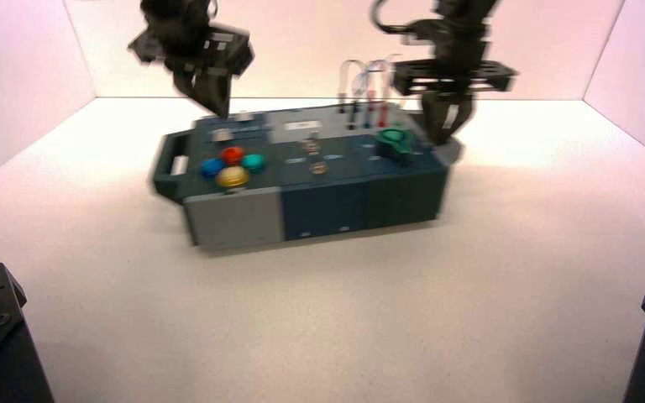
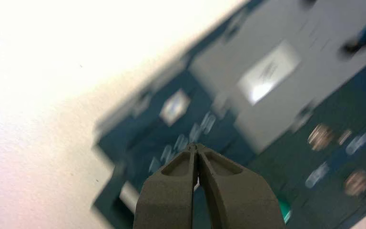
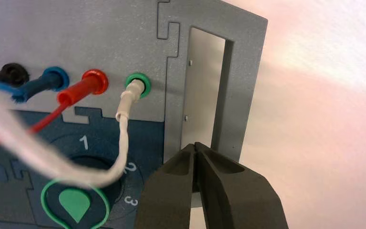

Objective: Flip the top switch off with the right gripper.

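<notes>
The right gripper is down in the handle opening at the box's right end, beside the green pointed knob and well apart from the top switch, the farther of two small silver toggles standing mid-panel, with the other toggle just nearer the front. In the right wrist view the right gripper's fingers are pressed together to a point, holding nothing, down in the handle opening near the green knob and the row of wire sockets, where a white wire plugs into the green socket; neither toggle shows there. The lever's position cannot be made out from above. The left gripper hovers over the box's far left corner, its fingers likewise closed and empty. By this showing the flip is not yet done: the right gripper has yet to cross leftward to the panel's middle, come down on the lever and push it over.
</notes>
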